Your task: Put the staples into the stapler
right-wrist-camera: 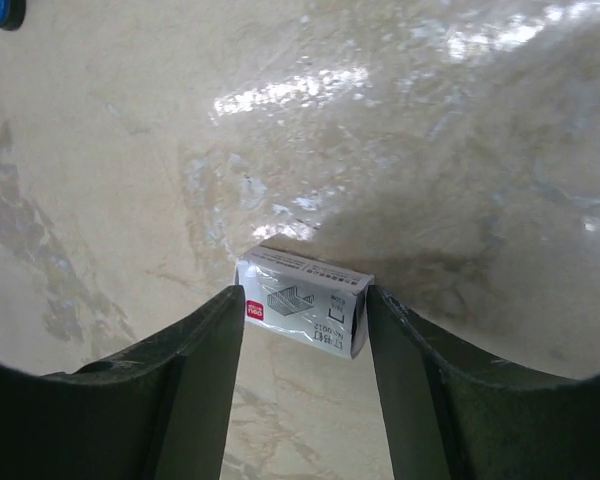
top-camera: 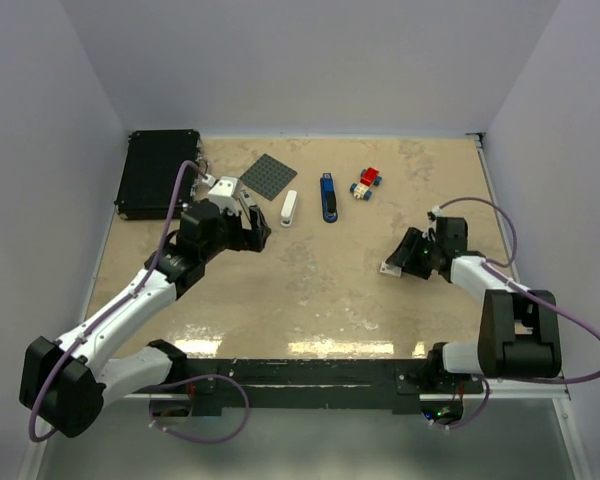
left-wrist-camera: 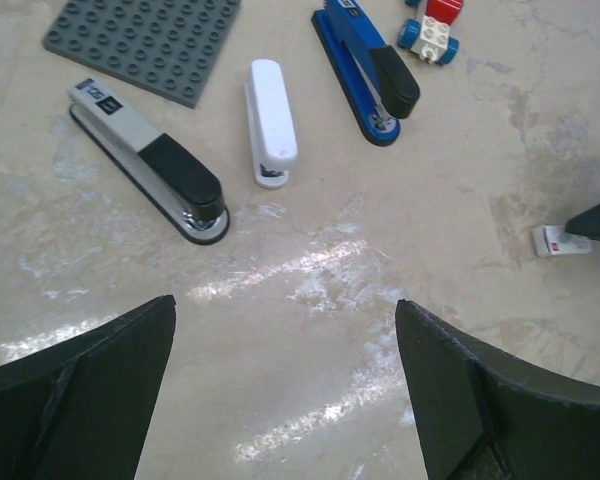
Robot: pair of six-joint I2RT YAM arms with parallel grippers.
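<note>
The staples box [right-wrist-camera: 302, 312], small, pale grey-white with a red mark, sits between my right gripper's [right-wrist-camera: 302, 318] fingertips, both pads touching its ends, low at the table surface. In the top view the box [top-camera: 389, 268] is at the right gripper [top-camera: 396, 263], right of centre. It also shows in the left wrist view [left-wrist-camera: 558, 240]. Three staplers lie at the back: grey-and-black [left-wrist-camera: 150, 160], white [left-wrist-camera: 270, 120] [top-camera: 289, 208] and blue [left-wrist-camera: 365, 70] [top-camera: 328, 197]. My left gripper [left-wrist-camera: 285, 320] [top-camera: 252, 232] is open and empty, hovering just in front of the staplers.
A grey studded baseplate [top-camera: 268, 176] lies behind the staplers. A red, white and blue toy-brick car [top-camera: 366, 182] stands at the back right of them. A black case [top-camera: 158, 172] lies at the far left edge. Walls close in the table on three sides.
</note>
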